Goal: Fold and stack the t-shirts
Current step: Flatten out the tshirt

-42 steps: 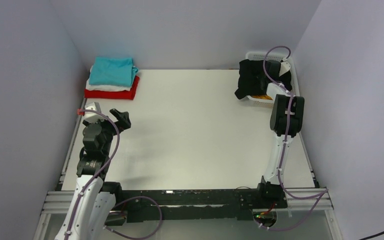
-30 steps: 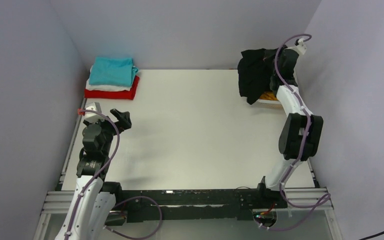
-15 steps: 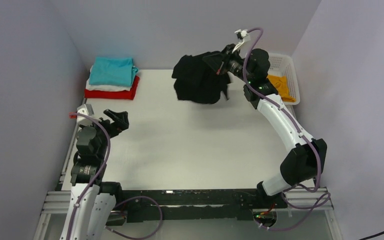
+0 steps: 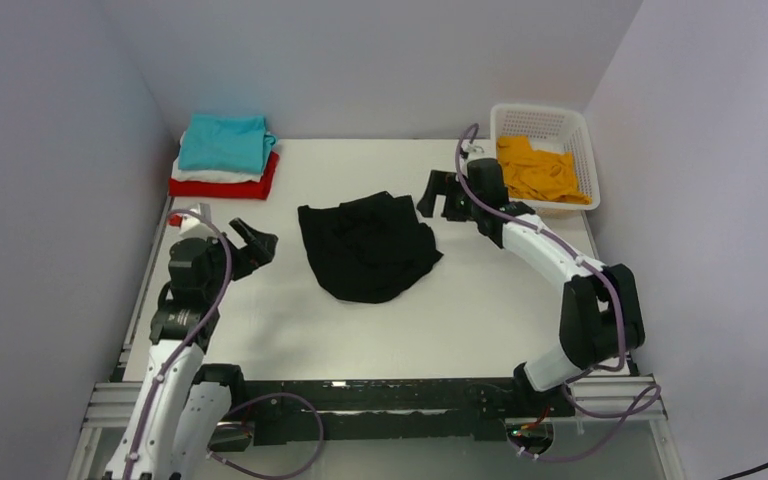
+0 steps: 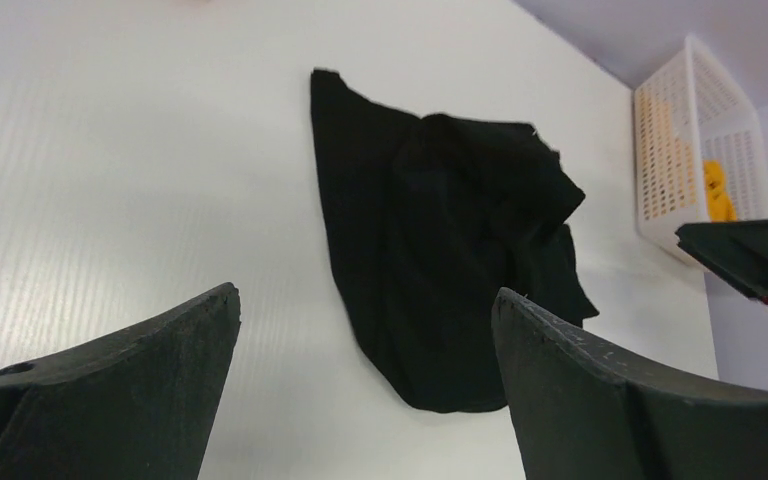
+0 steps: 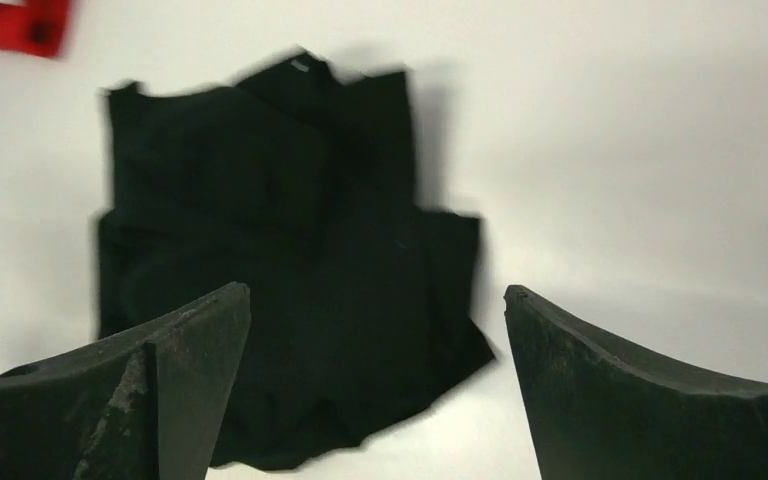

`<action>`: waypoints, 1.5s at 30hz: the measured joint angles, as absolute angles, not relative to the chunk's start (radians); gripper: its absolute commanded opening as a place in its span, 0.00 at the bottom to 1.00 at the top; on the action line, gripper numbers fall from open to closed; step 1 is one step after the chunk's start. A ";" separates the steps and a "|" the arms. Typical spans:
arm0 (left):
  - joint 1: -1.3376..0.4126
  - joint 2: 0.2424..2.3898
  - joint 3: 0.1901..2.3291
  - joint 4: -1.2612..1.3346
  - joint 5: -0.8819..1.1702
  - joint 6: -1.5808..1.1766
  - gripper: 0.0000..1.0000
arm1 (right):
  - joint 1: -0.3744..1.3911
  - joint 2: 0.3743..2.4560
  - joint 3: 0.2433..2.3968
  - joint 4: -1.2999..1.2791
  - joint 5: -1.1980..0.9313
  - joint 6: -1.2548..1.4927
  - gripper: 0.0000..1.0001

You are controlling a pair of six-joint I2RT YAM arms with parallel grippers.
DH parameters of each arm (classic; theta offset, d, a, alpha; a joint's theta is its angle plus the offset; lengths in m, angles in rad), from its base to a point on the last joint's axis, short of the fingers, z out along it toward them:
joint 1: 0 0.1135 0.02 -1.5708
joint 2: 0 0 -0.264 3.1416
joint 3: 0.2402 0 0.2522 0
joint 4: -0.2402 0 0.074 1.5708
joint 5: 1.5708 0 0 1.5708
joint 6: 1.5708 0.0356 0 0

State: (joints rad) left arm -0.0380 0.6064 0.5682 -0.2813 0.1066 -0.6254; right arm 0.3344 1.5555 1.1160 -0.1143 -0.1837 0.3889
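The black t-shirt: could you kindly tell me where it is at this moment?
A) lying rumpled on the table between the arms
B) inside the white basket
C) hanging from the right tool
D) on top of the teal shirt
A: the black t-shirt lies rumpled on the table, the right tool is open and holds nothing, and the basket holds only an orange shirt.

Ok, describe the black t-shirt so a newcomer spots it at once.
On the white table, look between the folded stack in the far left corner and the white basket at far right. The black t-shirt lies crumpled mid-table, the only dark garment and the only one neither folded nor in the basket.
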 measured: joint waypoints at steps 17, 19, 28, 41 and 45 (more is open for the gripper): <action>-0.038 1.399 0.741 -0.096 0.201 -0.625 0.99 | 0.609 1.623 1.099 0.009 -0.192 -0.084 0.91; -0.038 1.477 0.799 -0.075 0.207 -0.627 0.99 | 0.629 1.710 1.177 0.006 -0.193 -0.103 0.83; -0.047 1.755 1.034 -0.040 0.247 -0.641 0.92 | 0.624 1.948 1.401 -0.075 -0.080 -0.138 0.00; -0.174 1.940 1.253 -0.233 0.121 -0.590 0.63 | 0.629 1.432 1.028 0.048 0.069 -0.046 0.00; -0.205 1.960 1.294 -0.286 0.059 -0.578 0.61 | 0.629 1.389 0.956 0.092 0.059 -0.020 0.00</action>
